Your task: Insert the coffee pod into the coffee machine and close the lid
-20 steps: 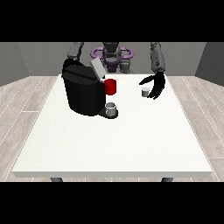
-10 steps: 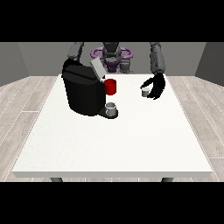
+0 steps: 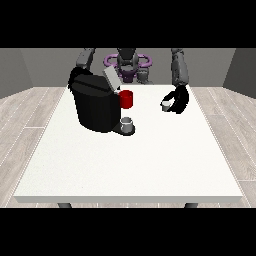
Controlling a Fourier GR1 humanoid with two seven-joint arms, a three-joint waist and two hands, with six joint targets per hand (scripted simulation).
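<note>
The hand at the view's right (image 3: 179,100) sits above the table (image 3: 130,160) near its far right part, with its dark fingers curled around the pod (image 3: 165,104), a small pale cylinder that shows at the hand's inner side. The pod is held in that hand, apart from the machine (image 3: 95,104) and well to the right of it, still standing on the table's surface. The machine is a bulky black body on the far left part of the table; its lid (image 3: 111,79), a pale grey flap, stands tilted up at the top, so the lid is open. The machine's red pod holder shows at its right side, just beside the lid's lower end. Below the pod holder, a small grey cup (image 3: 127,123) stands on the machine's dark base at its front right. The hand at the view's left (image 3: 75,76) is mostly hidden behind the machine's top left corner, and I cannot tell whether its fingers are open or curled, nor whether it touches the machine. No brand, label or writing can be read on the machine, the pod holder, the cup or the pod. The robot's torso (image 3: 127,62) rises behind the table's far edge, between the 2 arms.
</note>
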